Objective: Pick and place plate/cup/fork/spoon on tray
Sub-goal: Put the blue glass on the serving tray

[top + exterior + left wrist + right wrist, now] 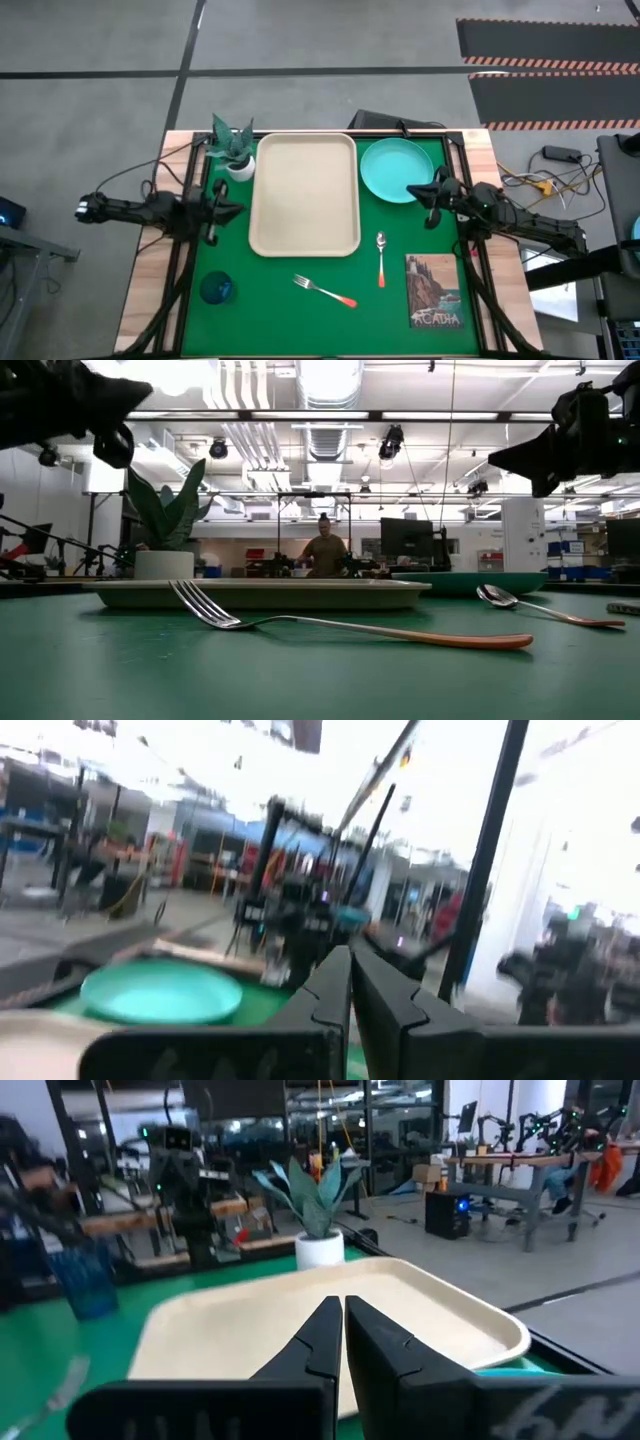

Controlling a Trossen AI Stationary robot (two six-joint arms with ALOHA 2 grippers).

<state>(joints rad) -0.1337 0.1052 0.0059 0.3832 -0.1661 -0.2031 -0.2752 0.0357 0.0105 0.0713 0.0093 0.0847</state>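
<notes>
- Your tray [304, 195] lies in the middle of the green mat [395, 265], toward the far side. Nothing sits on it.
- Your teal plate [393, 168] lies on the mat just beside the tray, on your right arm's side. It is not on the tray.
- Your spoon [381, 256] lies on the mat near the tray's near right corner. Its bowl points toward the plate and its orange end points the other way.
- Your fork [323, 290] lies tilted on the mat, just in front of the tray. Its orange end points toward your right arm's side.
- Your blue cup [216, 288] stands on the mat at the near left corner, well apart from the tray.
- Your right gripper [428, 193] hangs over the plate's near edge. Its two fingers [322, 1342] are pressed together and hold nothing.
- Your left gripper [226, 209] hangs just beside the tray's left edge. Its fingers [333, 992] are closed too and hold nothing.
- A white pot with a green plant [236, 150] stands at the tray's far left corner.
- A picture card [433, 292] lies at the mat's near right corner.
- A person [324, 552] is far off in the room behind the table.
</notes>
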